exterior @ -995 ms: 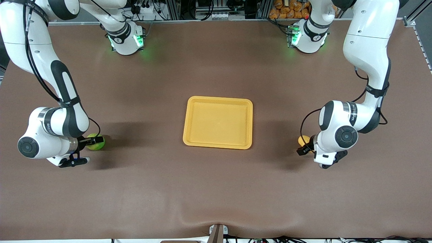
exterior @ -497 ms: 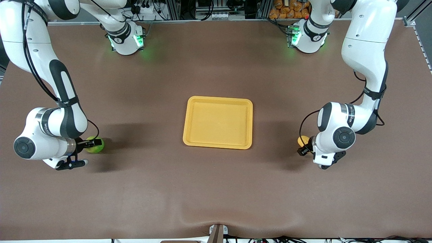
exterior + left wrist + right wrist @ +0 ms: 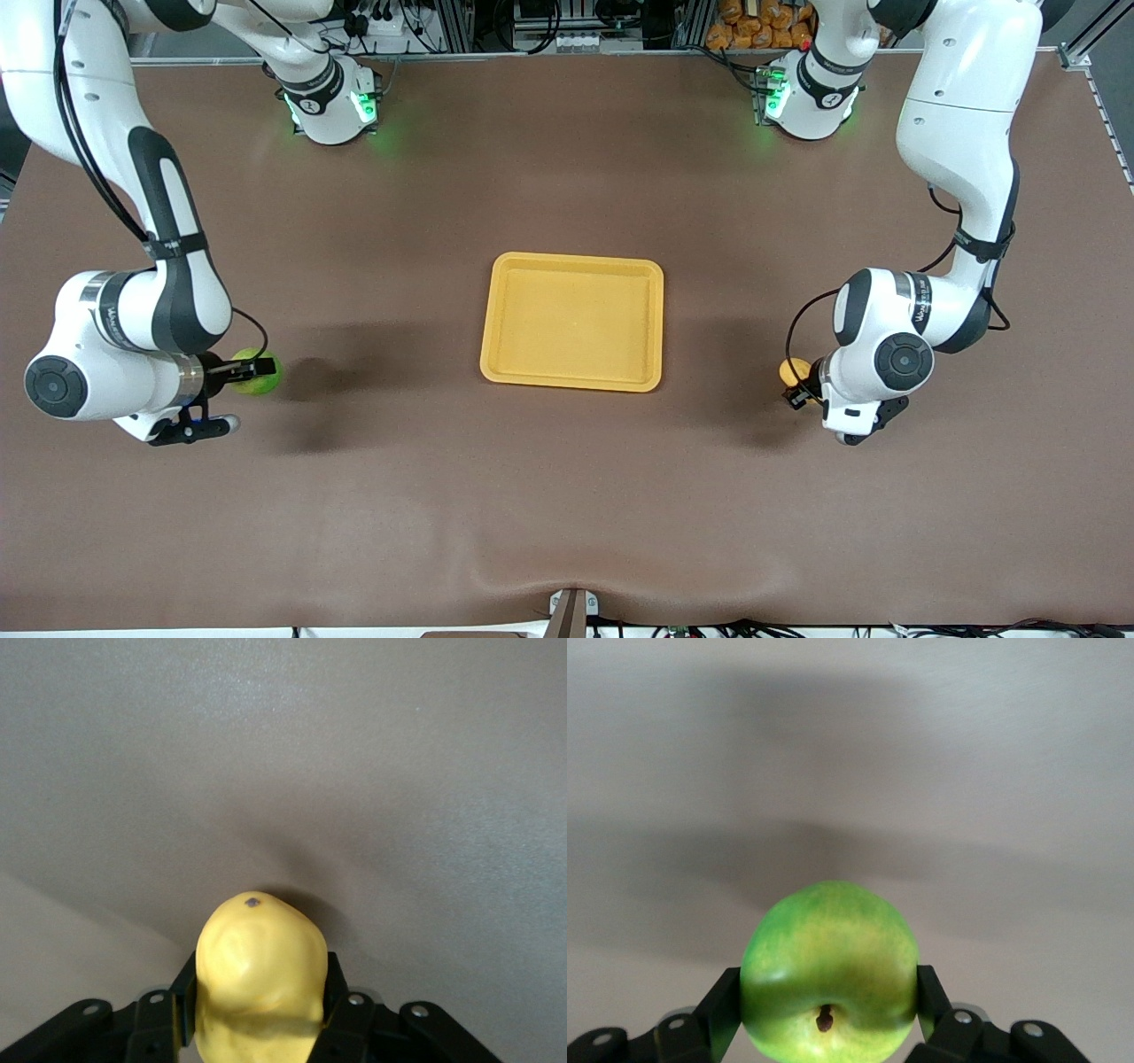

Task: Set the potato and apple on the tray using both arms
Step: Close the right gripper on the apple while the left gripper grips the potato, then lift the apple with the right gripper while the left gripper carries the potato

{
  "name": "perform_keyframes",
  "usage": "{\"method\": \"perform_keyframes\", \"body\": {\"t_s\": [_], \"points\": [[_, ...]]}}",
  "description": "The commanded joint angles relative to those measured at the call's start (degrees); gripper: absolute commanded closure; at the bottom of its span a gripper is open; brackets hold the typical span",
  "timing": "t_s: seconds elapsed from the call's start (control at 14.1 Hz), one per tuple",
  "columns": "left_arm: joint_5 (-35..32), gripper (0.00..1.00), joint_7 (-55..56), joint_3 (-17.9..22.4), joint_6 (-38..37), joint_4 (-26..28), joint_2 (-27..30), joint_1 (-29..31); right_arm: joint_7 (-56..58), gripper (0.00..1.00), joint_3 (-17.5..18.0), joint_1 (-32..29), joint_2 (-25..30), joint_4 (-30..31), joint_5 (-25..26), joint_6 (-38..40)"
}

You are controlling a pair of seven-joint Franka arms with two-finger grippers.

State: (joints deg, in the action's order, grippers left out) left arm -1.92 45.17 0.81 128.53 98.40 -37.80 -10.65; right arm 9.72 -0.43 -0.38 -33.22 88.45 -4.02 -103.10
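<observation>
The yellow-orange tray (image 3: pixel 496 310) lies flat at the table's middle. My right gripper (image 3: pixel 252 369) is shut on the green apple (image 3: pixel 262 378) and holds it well above the table toward the right arm's end; the right wrist view shows the apple (image 3: pixel 828 970) between the black fingers (image 3: pixel 722 1001). My left gripper (image 3: pixel 800 383) is shut on the yellow potato (image 3: pixel 791 369), still on the table toward the left arm's end; the left wrist view shows the potato (image 3: pixel 259 979) between the fingers (image 3: pixel 341 1010).
The brown table cover (image 3: pixel 567 496) is smooth near the front edge. The two arm bases (image 3: pixel 330 102) with green lights stand along the edge farthest from the front camera. A small bracket (image 3: pixel 571 611) sits at the front edge's middle.
The right gripper has risen with the apple, whose shadow now lies apart from it. The left gripper has moved down slightly. The tray has not moved.
</observation>
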Motion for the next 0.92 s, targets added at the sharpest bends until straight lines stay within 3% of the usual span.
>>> {"method": "perform_keyframes", "body": {"t_s": [0.0,0.28,0.5,0.85], "points": [[-0.98,1.0,1.58,-0.2,-0.12,-0.14,1.67,-0.51,-1.1,0.73,-0.1,1.08,0.87,-1.0,-6.15,4.3],[-0.98,1.0,1.15,-1.34,-1.7,-0.66,5.01,-2.01,-7.22,0.73,-0.01,5.2,1.22,-0.92,-8.72,5.46],[-1.07,1.0,1.06,-3.8,-8.02,-5.05,5.28,-2.18,-13.3,0.73,-0.1,8.02,2.1,-0.91,-8.72,5.98],[-1.24,1.0,-0.34,-11.17,-10.23,-7.35,5.11,-3.06,-19.38,0.73,-0.1,12.15,2.45,-0.91,-8.81,5.64]]}}
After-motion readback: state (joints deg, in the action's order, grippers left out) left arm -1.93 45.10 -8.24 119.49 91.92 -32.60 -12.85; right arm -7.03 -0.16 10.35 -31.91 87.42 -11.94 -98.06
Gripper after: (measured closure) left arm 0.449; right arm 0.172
